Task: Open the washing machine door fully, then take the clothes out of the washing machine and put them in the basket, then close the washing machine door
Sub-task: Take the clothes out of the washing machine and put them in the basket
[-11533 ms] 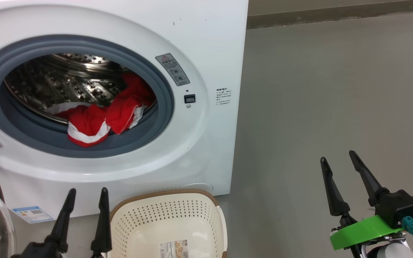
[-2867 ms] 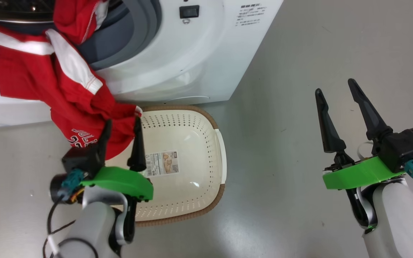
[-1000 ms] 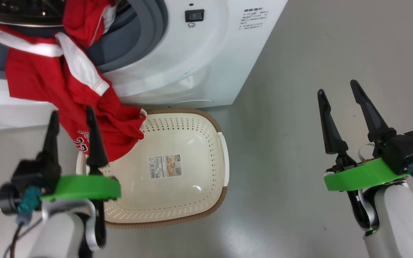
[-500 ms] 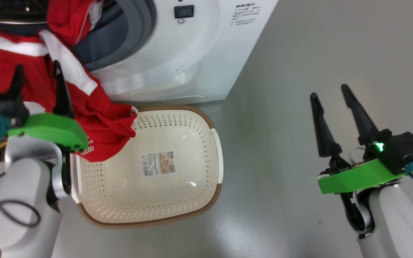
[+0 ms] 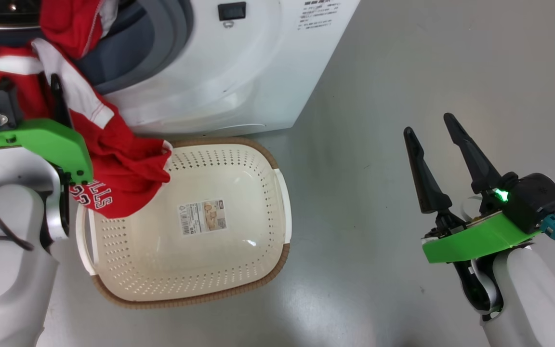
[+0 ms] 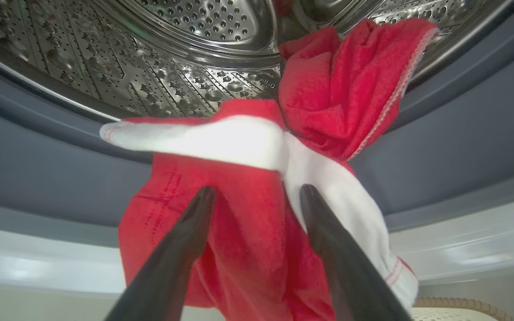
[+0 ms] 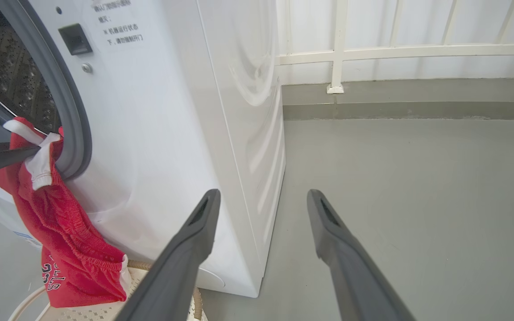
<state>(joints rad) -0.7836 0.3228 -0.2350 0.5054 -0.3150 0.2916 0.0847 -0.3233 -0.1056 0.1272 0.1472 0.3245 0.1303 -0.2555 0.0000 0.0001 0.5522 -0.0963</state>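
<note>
The clothes, red with white trim and lettering, hung from the mouth of the washing machine onto the basket rim. My left gripper stood spread before them; my right gripper gaped too.

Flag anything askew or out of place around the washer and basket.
The clothes hang half out of the washing machine, draped over its gasket down the front, the lower end over a corner of the basket, not lying inside. The open left hand points at them.

washing machine: cut off top, left | clothes: partly behind left arm | basket label: unreadable
</note>
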